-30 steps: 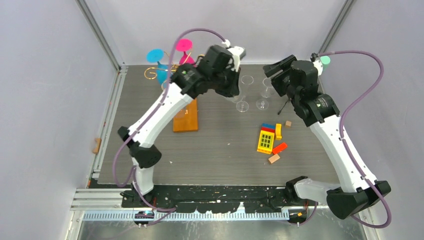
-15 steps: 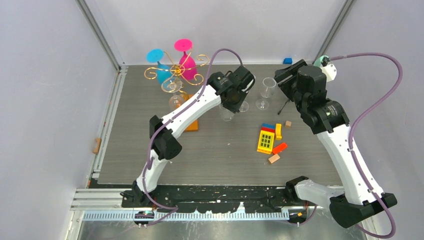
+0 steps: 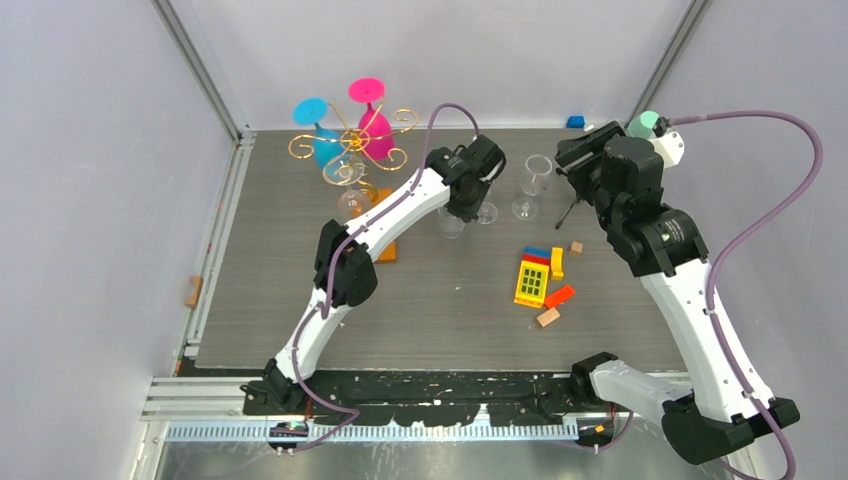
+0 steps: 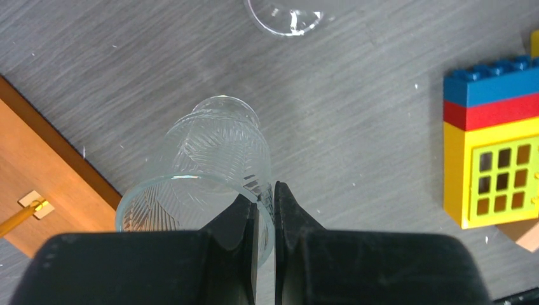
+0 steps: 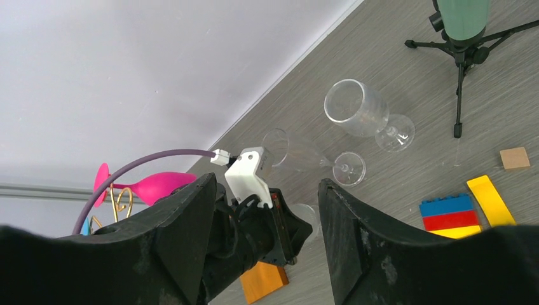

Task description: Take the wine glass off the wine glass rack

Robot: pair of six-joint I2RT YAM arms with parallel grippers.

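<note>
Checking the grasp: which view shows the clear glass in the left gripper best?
Left wrist: the clear glass sits close up, with the left gripper pinching its rim. Top external shows it half hidden under that gripper; right wrist shows only a sliver.

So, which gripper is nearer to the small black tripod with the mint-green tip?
Right. The right gripper hangs open close by the tripod; the left gripper is farther off, mid-table, shut on the rim of a clear ribbed glass.
</note>
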